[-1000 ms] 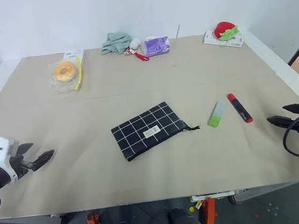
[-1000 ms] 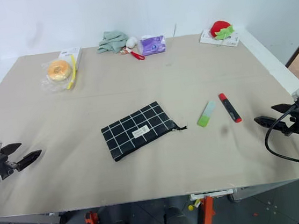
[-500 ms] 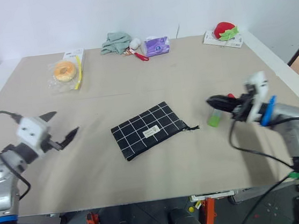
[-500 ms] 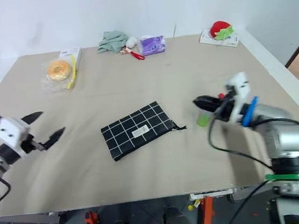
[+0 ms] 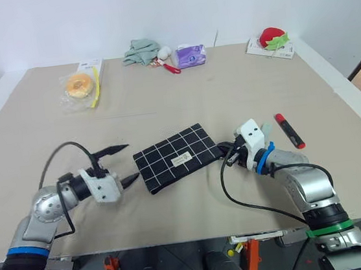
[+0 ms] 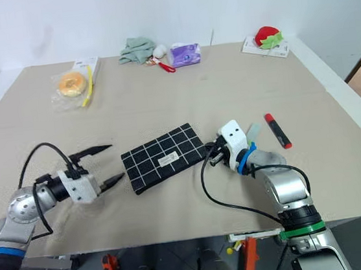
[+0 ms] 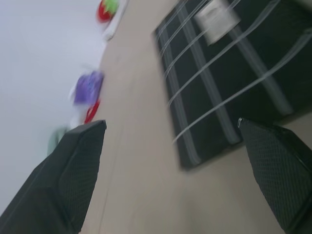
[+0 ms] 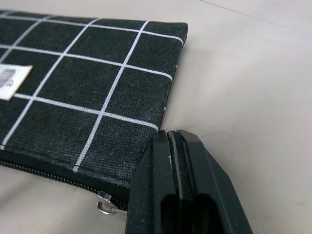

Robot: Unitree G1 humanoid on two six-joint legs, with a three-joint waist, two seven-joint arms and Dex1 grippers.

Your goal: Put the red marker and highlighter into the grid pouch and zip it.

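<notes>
Grid pouch (image 5: pixel 178 157) lies flat on the table (image 5: pixel 164 104), about the middle of it, tilted, its white label facing up and the zipper running along the edge nearest me. It looks like soft, thin fabric, light and floppy, so I judge it will slide or bunch up if I tug one end without pinning the other.

My right claw (image 5: pixel 230 157) sits at the zipper end with its fingers pressed together. The wrist view puts the small metal zipper ring (image 8: pixel 103 206) just beside the fingertips; whether I have the pull cord pinched, I cannot tell. That cord or ring is the place to take hold, I reckon, since the cloth itself gives nothing firm.

My left claw (image 5: pixel 120 163) has its fingers spread wide, level with the table, right by the pouch's far short edge, apart from it. Good spot to clamp that corner as an anchor.

Red marker (image 5: pixel 289 130) lies off to my right, well apart from the pouch. The highlighter (image 6: pixel 253 131) peeks out pale green just behind my right wrist. Both look hard, smooth and light, likely to roll, so a grip across the middle of the barrel suits them.

Room to work is generous: bare table all around the pouch. The doughnut packet (image 5: pixel 79 86), the green cloth (image 5: pixel 139 51), the purple packet (image 5: pixel 189 55) and the red toy (image 5: pixel 272 37) all sit along the far edge, well away. The near table edge is closer, so I'd pull the zipper sideways, not toward me.
</notes>
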